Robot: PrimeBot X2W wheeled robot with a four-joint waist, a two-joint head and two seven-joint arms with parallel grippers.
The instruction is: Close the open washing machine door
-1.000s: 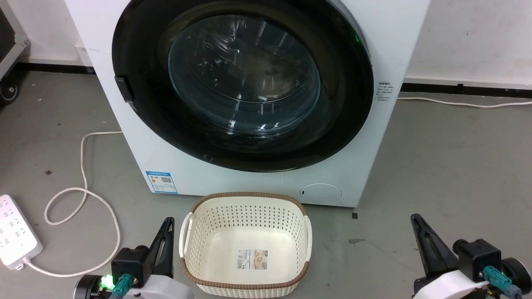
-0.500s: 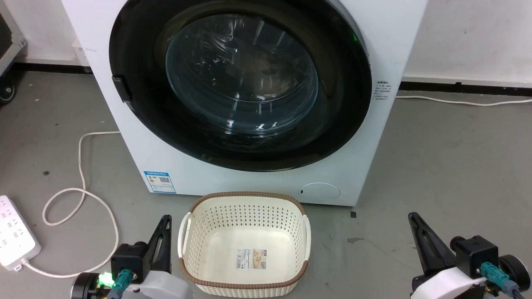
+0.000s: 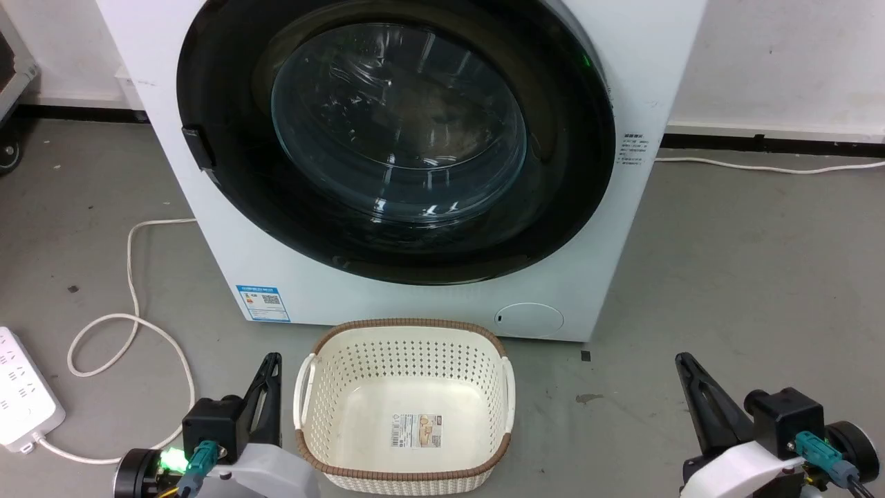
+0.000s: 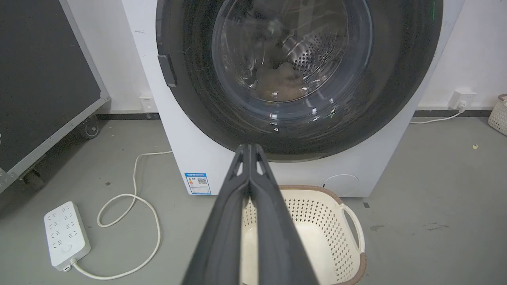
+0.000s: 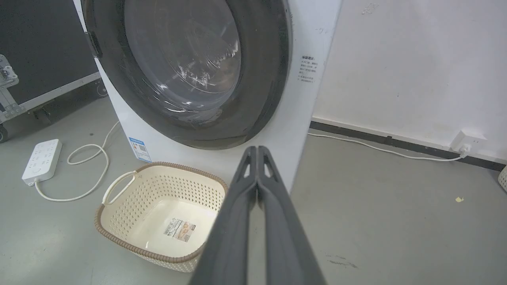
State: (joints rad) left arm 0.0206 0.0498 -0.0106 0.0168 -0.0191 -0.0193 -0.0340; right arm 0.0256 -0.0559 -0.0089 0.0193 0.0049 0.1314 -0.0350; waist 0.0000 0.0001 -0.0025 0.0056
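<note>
Left gripper [image 3: 274, 361] and right gripper [image 3: 683, 360] both had fingers pressed together, holding nothing, low over the grey floor [image 3: 733, 277]. Ahead of both, between them, stood the washing machine [image 3: 387, 304]. The washing machine door [image 3: 397, 131] lay flush against its white front, latch tab [image 3: 196, 145] on the left-gripper side. Just beside the left gripper, toward the right one, sat the cream basket [image 3: 408, 323]. Left wrist view showed the perforated drum [image 4: 313, 55] through the glass. Head view gave mostly reflections there, plus a green light [image 3: 588, 62] at the rim. Blue sticker [image 3: 263, 303] carried a QR code, text too small to read. Printed block [image 3: 635, 151] and basket label [image 3: 417, 430], with barcode, were likewise illegible.
</note>
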